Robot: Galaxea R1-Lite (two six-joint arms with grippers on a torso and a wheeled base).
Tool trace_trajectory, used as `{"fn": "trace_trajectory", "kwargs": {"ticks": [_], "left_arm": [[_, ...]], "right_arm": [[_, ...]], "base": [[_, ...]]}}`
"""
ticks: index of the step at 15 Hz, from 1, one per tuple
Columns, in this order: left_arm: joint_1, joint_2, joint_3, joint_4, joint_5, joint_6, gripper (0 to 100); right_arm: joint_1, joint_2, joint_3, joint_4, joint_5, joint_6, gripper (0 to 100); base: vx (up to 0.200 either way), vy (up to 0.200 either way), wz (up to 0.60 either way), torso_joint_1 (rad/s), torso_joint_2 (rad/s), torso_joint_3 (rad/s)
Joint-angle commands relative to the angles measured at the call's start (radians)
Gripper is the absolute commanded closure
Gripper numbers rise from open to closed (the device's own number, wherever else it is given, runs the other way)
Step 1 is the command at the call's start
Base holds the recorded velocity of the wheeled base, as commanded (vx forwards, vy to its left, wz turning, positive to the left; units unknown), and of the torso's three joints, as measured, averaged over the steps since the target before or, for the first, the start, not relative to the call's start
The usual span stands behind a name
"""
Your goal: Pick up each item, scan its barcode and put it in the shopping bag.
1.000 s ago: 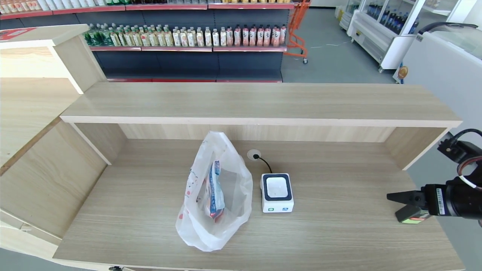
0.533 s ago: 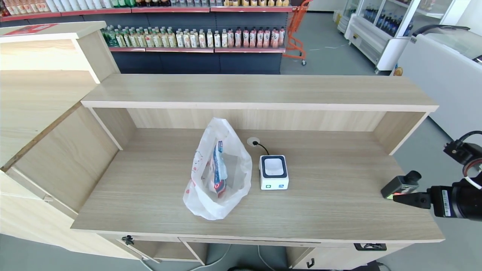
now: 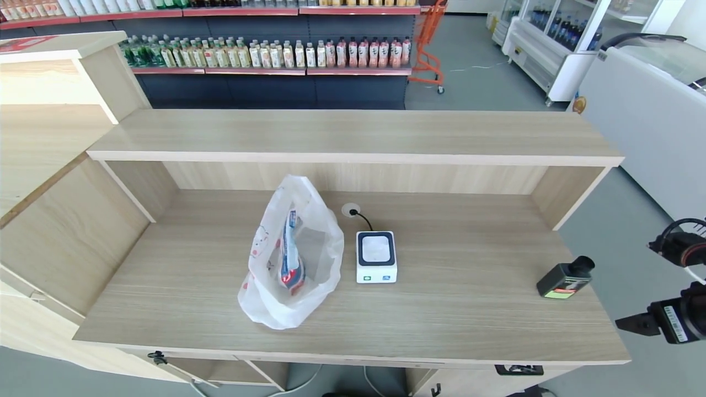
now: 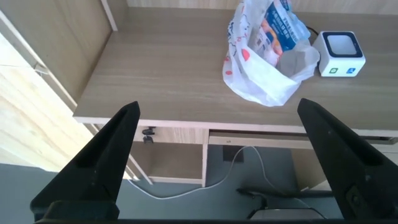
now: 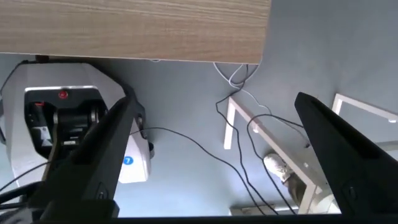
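Jaws spread; dark squat bottle [image 3: 563,277], seemingly plastic, on woodgrain counter [image 3: 469,309].

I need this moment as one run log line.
shopping bag: packet inside | scanner: beside bag | bottle: counter right end, unheld | right tool: open | left tool: open
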Motion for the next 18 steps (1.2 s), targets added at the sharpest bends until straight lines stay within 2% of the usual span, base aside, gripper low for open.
{"fn": "trace_trajectory", "kwargs": {"ticks": [1, 4, 7, 11, 13, 16, 18], "left_arm": [[0.0, 0.0, 0.0, 0.0, 0.0, 0.0, 0], [0.0, 0.0, 0.0, 0.0, 0.0, 0.0, 0], [0.0, 0.0, 0.0, 0.0, 0.0, 0.0, 0], [0.0, 0.0, 0.0, 0.0, 0.0, -0.007, 0], [0.0, 0.0, 0.0, 0.0, 0.0, -0.007, 0], [0.0, 0.0, 0.0, 0.0, 0.0, -0.007, 0], [0.0, 0.0, 0.0, 0.0, 0.0, -0.007, 0]], "right_arm": [[-0.002, 0.035, 0.002, -0.002, -0.021, -0.036, 0], [-0.004, 0.081, 0.004, -0.028, -0.028, -0.128, 0], [-0.002, 0.144, 0.007, -0.131, -0.027, -0.223, 0], [0.01, 0.236, -0.033, -0.191, 0.007, -0.369, 0], [0.062, 0.299, -0.041, -0.249, 0.056, -0.392, 0], [0.156, 0.428, -0.042, -0.47, 0.142, -0.39, 0], [0.192, 0.469, -0.047, -0.521, 0.194, -0.398, 0]], "base": [[0.0, -0.2, 0.0, -0.002, 0.01, 0.002], [0.0, -0.2, 0.0, -0.001, 0.01, 0.001], [0.0, -0.2, 0.0, 0.002, 0.01, 0.002], [0.0, 0.0, 0.0, 0.0, 0.0, 0.0], [0.0, 0.0, 0.0, 0.0, 0.0, 0.0], [0.0, 0.0, 0.0, 0.0, 0.0, 0.0], [0.0, 0.0, 0.0, 0.0, 0.0, 0.0]]}}
